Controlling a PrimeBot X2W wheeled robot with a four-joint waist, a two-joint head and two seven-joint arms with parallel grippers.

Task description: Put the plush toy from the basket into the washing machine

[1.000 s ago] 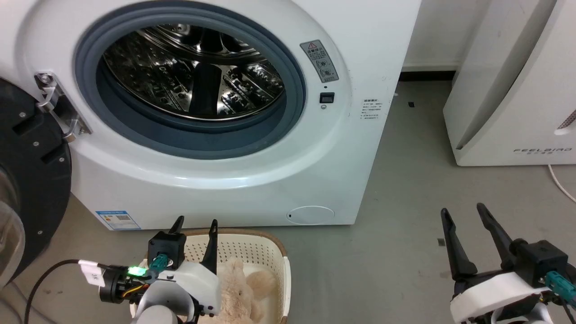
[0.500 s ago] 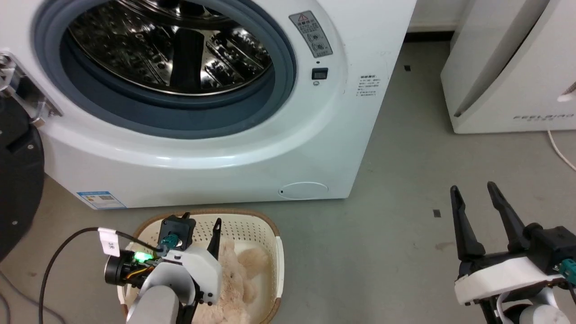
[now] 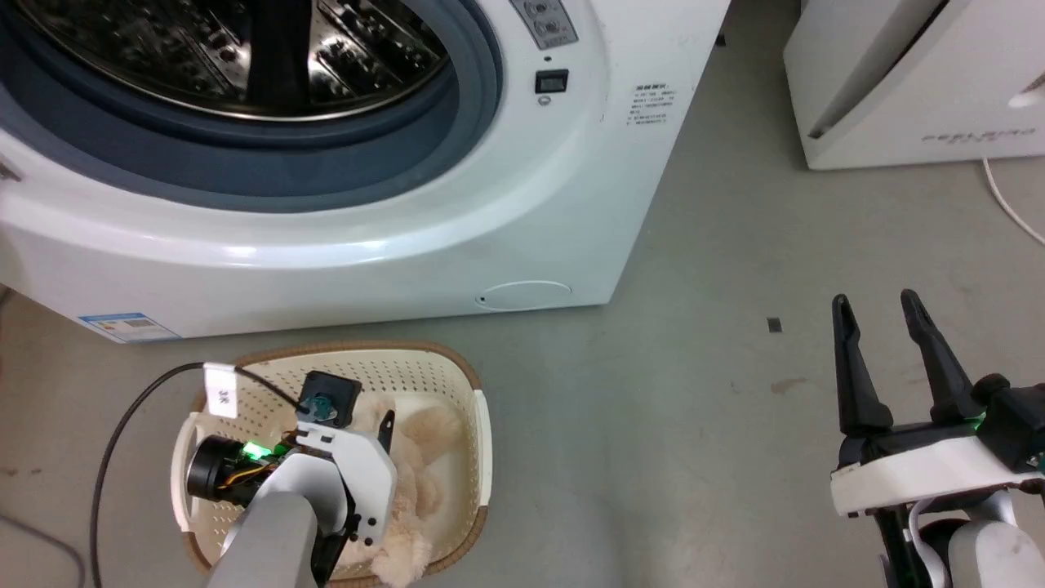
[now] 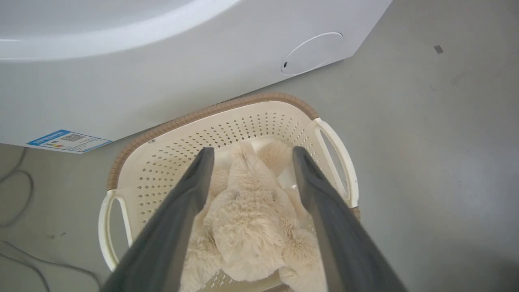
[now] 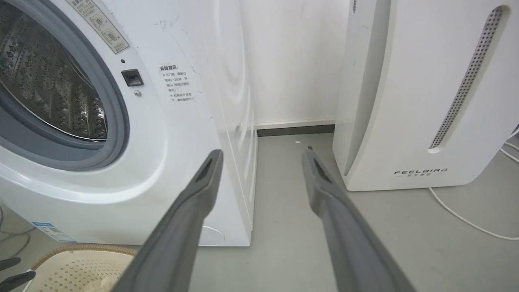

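The beige plush toy (image 3: 420,478) lies lengthwise in the cream basket (image 3: 469,380), which stands on the floor just in front of the washing machine (image 3: 457,237). My left gripper (image 3: 365,418) is open and above the basket. In the left wrist view its fingers (image 4: 190,186) straddle the plush toy (image 4: 247,219), one along each side of it. They do not yet touch the fur. My right gripper (image 3: 875,300) is open and holds nothing, above the floor to the right. The machine's porthole (image 5: 61,101) stands open.
A white slanted FEELBIRD appliance (image 3: 914,82) stands at the right, beside the washing machine, with a white cord (image 3: 1012,204) on the floor by it. A black cable (image 3: 122,441) loops left of the basket. Grey floor (image 3: 653,392) lies between basket and right gripper.
The head camera has tilted downward, so the whole view has shifted up. My left gripper has come down toward the basket and the plush toy. The right gripper stays open.
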